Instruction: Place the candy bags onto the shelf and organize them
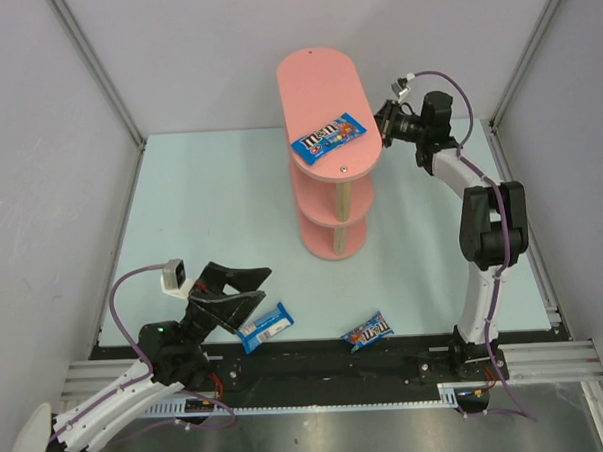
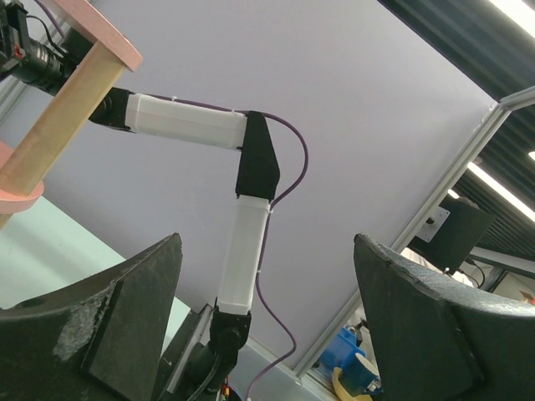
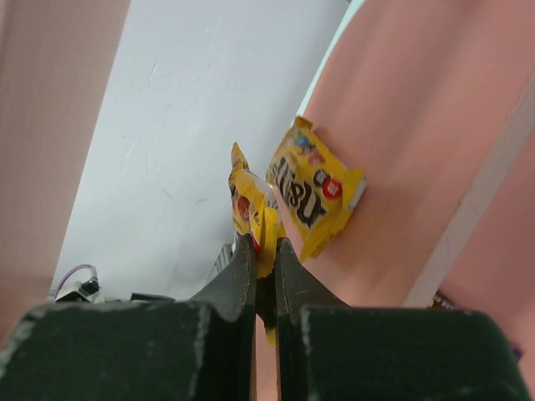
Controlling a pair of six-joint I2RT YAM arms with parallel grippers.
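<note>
Right pincer (image 3: 257, 247) is clenching a yellow M&M's packet (image 3: 249, 205); left pincer (image 1: 254, 288) is gaping. Laying it flat on the shelf (image 3: 401, 109) is seeming wisest.

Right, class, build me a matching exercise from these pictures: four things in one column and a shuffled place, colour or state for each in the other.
Column one:
1 left gripper
2 right gripper
3 highest blue candy bag
4 shelf

Column two:
A shut on a yellow candy bag
B pink
C open, holding nothing
D lying on top of the shelf

Pairs: 1-C, 2-A, 3-D, 4-B
</note>
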